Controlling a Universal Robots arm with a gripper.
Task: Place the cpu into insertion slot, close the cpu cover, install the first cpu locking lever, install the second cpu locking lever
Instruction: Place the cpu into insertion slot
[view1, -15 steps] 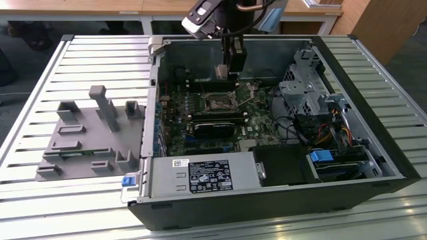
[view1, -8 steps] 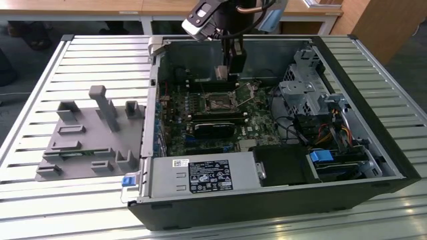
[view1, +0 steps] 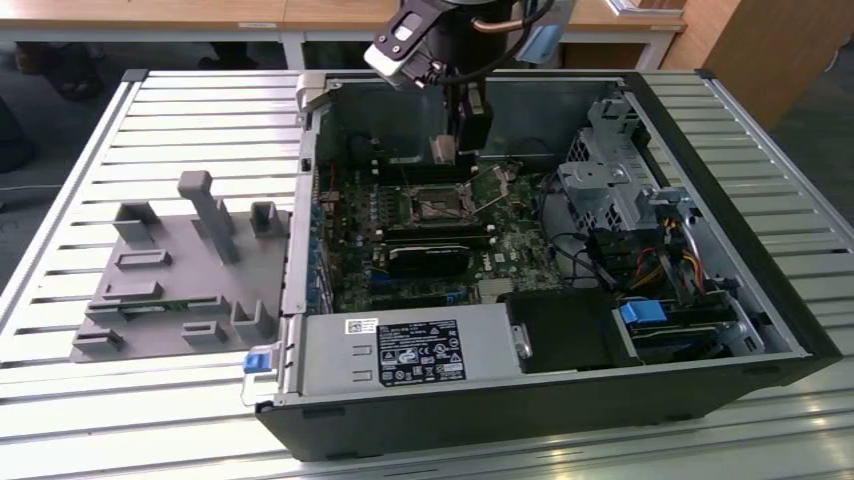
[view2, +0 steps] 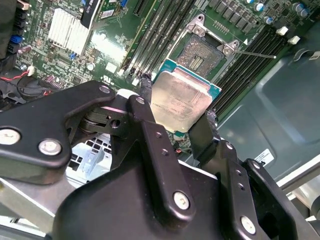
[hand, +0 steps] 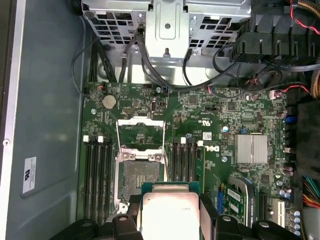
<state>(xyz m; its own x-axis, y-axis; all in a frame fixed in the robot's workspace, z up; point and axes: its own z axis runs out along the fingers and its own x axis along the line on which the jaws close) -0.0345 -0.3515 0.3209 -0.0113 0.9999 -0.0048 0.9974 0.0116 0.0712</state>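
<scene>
Gripper (view2: 178, 112) jaws clenching cpu (view2: 184, 97) by opposite edges, holding it roughly level, hovering just beside insertion slot (view2: 202, 53). Slot lying bare, nothing seated inside. Cpu cover (hand: 140, 123) standing flipped open, hinged at slot's edge.

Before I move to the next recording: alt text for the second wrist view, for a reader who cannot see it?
The black pincer grips the cpu by two opposite edges, its pale metal face showing, above a green motherboard. Beyond it the insertion slot lies open and empty, flanked by long black memory slots.
</scene>
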